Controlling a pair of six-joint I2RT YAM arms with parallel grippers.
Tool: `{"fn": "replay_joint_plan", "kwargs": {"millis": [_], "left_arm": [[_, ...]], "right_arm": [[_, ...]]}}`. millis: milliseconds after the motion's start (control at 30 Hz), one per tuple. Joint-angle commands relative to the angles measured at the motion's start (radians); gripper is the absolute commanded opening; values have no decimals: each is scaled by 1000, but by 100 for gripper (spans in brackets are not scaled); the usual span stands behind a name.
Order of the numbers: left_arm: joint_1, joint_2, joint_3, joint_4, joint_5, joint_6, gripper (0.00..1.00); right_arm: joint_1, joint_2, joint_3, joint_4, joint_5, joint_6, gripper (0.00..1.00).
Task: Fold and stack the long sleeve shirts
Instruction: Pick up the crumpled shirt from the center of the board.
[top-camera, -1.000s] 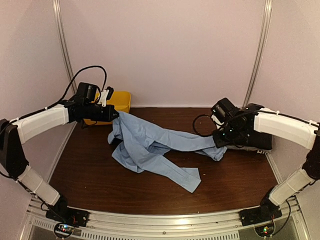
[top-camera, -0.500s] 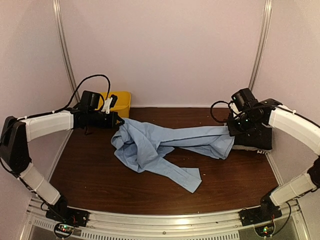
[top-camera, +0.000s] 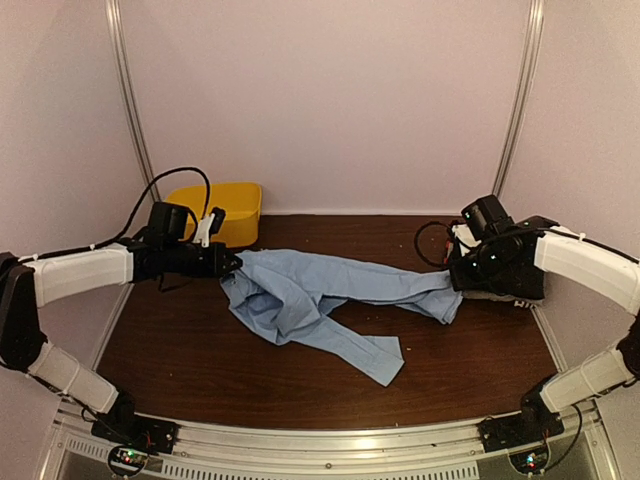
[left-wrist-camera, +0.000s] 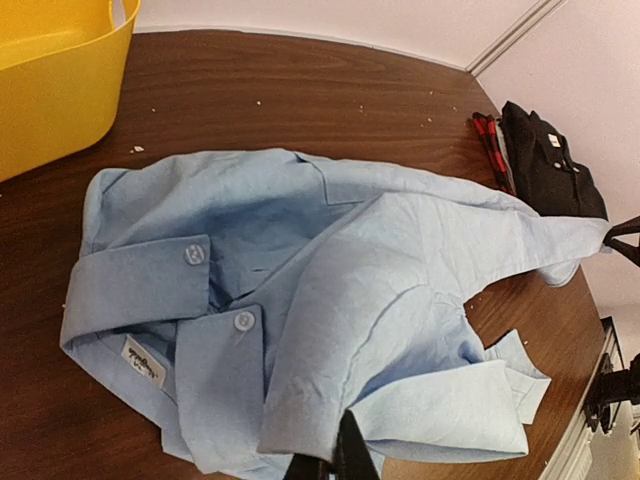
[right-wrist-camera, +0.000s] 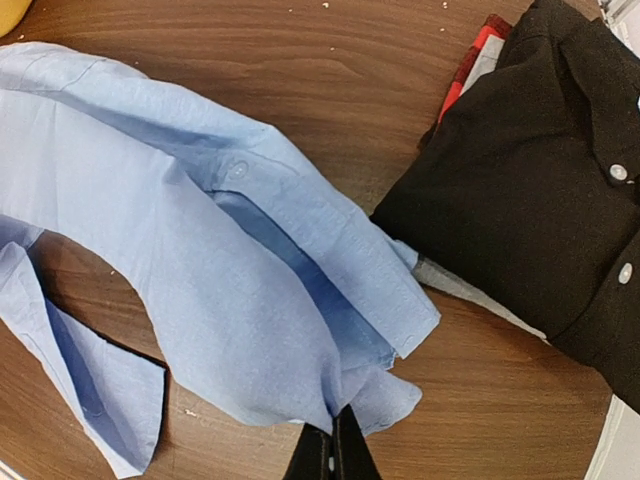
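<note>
Spanning the dark table (top-camera: 200, 370) between the arms: light blue shirt (top-camera: 320, 295), crumpled, one sleeve trailing toward the near edge. Left gripper (top-camera: 232, 262) is clamped shut on a fold at the shirt's left end, right gripper (top-camera: 455, 287) pinched shut on its right end. Black shirt (right-wrist-camera: 530, 170) lies folded at far right. Handling, judged: light, limp, creases readily; best taken at shoulder seams or hem corners.

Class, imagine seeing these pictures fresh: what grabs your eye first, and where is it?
A crumpled light blue shirt spans the middle of the table, pinched by the left hand at one end and the right hand at the other. A yellow bin sits in the far left corner; a folded black shirt lies at the right edge.
</note>
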Motion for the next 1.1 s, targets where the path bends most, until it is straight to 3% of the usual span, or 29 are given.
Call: {"fn": "replay_joint_plan", "kwargs": {"millis": [0, 267, 500, 633, 867, 1067], "left_arm": [[6, -111, -78, 45, -55, -16, 7], [-51, -106, -114, 95, -36, -109, 44], [-136, -92, -169, 165, -65, -186, 64], [-176, -124, -212, 174, -85, -208, 68], [-233, -312, -340, 161, -299, -282, 78], [-280, -371, -443, 228, -307, -362, 80]], "right_arm": [[10, -50, -31, 49, -75, -24, 0], [16, -39, -41, 71, -91, -24, 0], [18, -21, -41, 80, -92, -27, 0], [19, -14, -38, 78, -91, -29, 0], [22, 0, -39, 91, -98, -30, 0], [27, 8, -43, 104, -101, -27, 0]]}}
